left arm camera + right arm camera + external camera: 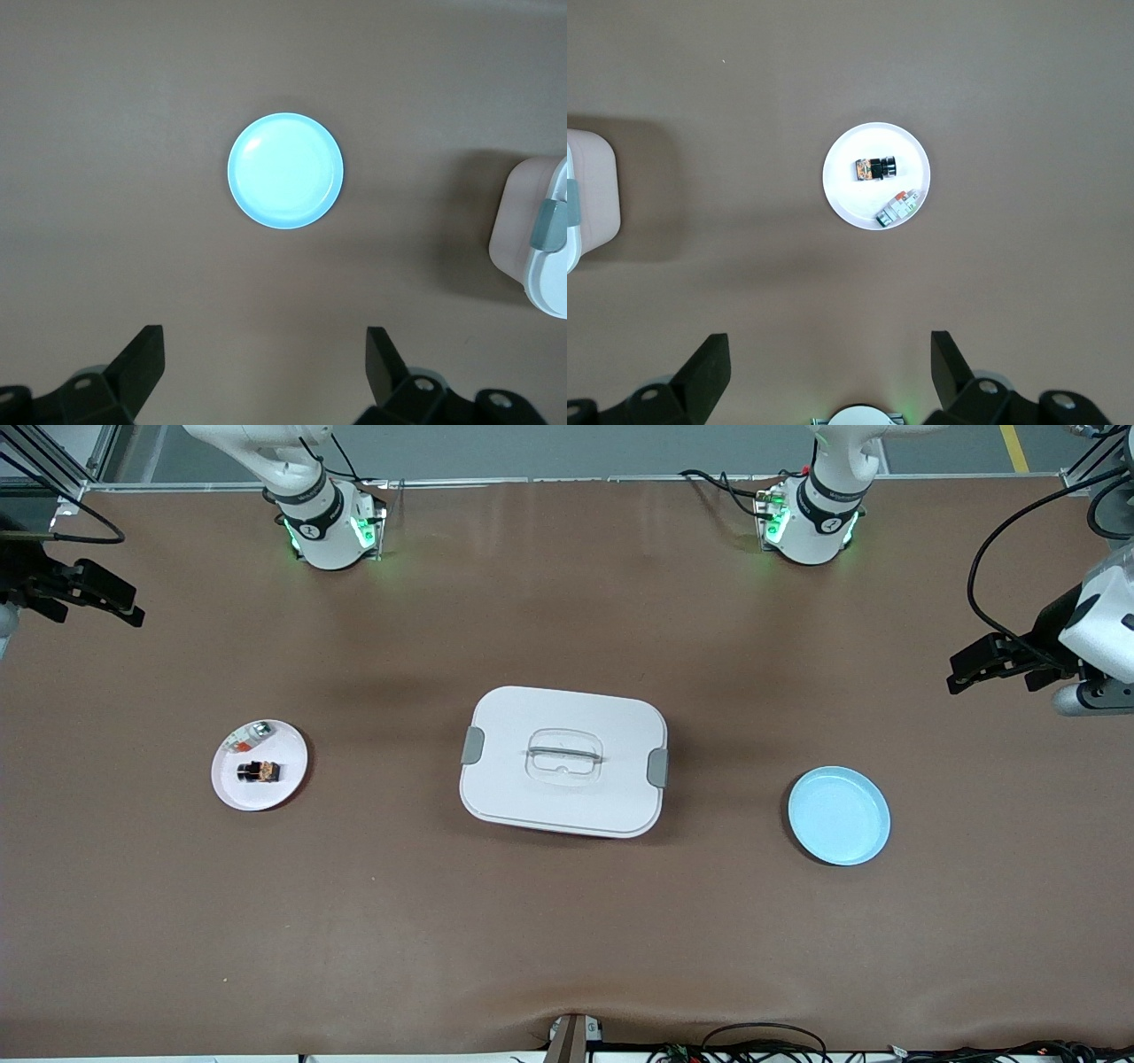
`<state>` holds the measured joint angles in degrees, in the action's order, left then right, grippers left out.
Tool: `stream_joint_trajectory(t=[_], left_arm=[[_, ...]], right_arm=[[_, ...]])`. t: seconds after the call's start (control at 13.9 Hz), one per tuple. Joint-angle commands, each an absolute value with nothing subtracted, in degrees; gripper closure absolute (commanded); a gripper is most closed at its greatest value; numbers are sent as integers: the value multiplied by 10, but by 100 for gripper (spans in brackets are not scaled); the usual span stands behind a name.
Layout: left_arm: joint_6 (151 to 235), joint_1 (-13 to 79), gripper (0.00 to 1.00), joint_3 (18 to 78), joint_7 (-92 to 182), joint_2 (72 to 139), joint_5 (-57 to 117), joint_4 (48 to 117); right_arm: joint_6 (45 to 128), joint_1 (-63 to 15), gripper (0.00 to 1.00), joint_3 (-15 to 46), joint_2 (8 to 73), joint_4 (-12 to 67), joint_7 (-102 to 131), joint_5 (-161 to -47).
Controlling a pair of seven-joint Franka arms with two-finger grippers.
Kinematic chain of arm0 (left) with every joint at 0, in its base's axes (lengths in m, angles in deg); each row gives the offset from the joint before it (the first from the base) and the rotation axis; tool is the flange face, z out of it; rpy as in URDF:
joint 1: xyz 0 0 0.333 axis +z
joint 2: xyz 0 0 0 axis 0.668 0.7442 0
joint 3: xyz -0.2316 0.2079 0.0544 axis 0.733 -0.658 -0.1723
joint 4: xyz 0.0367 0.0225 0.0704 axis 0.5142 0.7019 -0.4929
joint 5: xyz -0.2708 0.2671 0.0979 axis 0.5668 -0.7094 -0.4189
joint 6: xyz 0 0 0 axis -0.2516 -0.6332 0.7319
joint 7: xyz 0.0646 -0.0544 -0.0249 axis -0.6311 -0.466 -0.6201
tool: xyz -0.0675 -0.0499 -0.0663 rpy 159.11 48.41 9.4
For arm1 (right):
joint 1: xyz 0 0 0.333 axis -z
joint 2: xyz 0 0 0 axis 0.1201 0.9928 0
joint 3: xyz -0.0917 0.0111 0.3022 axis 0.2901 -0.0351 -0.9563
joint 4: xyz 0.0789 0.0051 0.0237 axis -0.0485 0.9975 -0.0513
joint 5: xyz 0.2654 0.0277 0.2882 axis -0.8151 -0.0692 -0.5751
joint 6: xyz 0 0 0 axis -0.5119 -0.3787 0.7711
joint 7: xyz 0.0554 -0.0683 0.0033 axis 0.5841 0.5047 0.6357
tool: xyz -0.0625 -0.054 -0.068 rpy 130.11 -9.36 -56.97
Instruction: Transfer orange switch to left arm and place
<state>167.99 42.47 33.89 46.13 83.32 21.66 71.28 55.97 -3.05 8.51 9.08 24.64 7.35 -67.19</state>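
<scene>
Your orange switch (pixel 258 771) is lying on the white plate (pixel 288 779) at the box's (pixel 563 761) nine o'clock, with the empty blue plate (pixel 839 816) at its three, so the box is probably blocking the direct path. Your right gripper (pixel 89 598) and left gripper (pixel 997 662) are hanging over the table's ends, jaws spread wide, gripping nothing.

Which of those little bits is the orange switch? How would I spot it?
Start at the big white lidded box mid-table, then look toward the right arm's end to the small round white plate. Two tiny parts lie on it: the orange switch is the black one with an orange band, nearer the camera than the silver-and-red item.
</scene>
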Motion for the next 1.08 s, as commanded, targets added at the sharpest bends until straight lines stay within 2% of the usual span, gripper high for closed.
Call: stream_joint_trajectory(t=[0.0, 1.01], left_arm=[[1668, 424, 0, 340, 471, 836, 210, 704], [1668, 424, 0, 340, 473, 837, 211, 704]], right_arm=[[562, -36, 0, 85, 76, 257, 62, -671], [561, -41, 0, 85, 69, 262, 59, -680]])
